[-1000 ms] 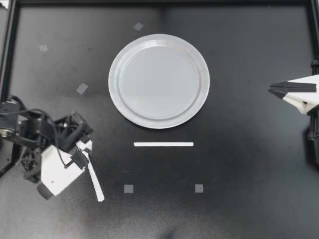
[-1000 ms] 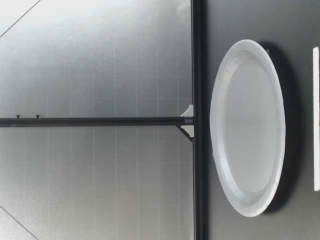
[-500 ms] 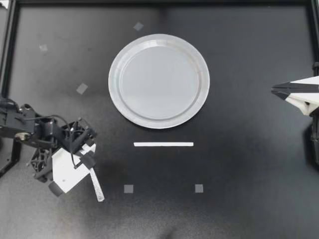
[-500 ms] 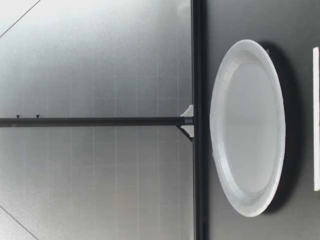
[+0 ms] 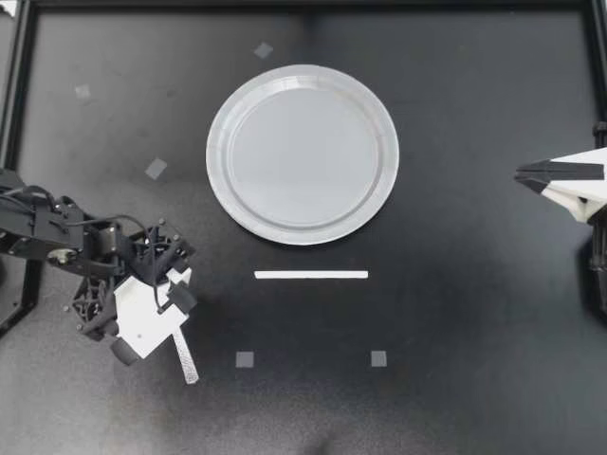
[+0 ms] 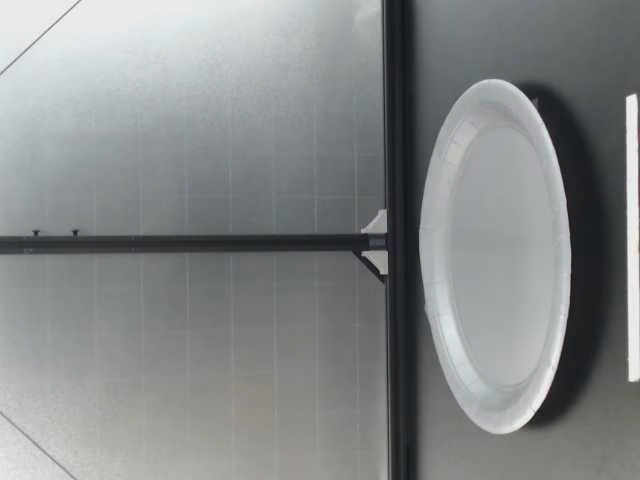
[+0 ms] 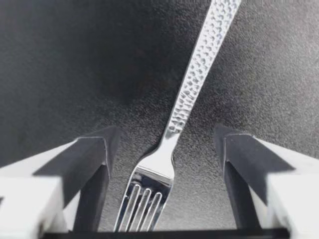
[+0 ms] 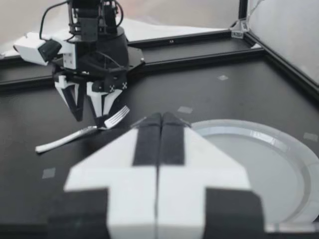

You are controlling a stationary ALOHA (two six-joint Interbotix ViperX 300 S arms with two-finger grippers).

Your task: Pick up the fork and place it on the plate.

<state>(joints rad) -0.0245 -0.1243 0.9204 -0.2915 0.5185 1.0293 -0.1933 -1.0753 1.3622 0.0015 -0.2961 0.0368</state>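
The metal fork (image 5: 186, 358) lies on the black table at the front left, its textured handle pointing toward the front edge. My left gripper (image 5: 169, 305) hangs over its tine end and covers it from above. In the left wrist view the fork (image 7: 192, 89) lies between the fingers (image 7: 94, 159), which stand apart on either side without touching it, so the gripper (image 7: 167, 144) is open. The right wrist view shows those fingers (image 8: 102, 107) straddling the fork (image 8: 75, 135). The empty white plate (image 5: 302, 156) sits at the table's middle back. My right gripper (image 5: 520, 173) is shut at the right edge.
A white tape strip (image 5: 311, 275) lies just in front of the plate, and small grey tape squares (image 5: 245, 359) (image 5: 378, 358) mark the mat. A black frame rail (image 5: 11, 114) borders the table. The low view shows the plate (image 6: 495, 255) and the strip (image 6: 631, 240).
My left arm has shifted to the right and settled over the fork's tine end, so less of the handle shows. Its fingers have narrowed a little. The right arm has stayed put.
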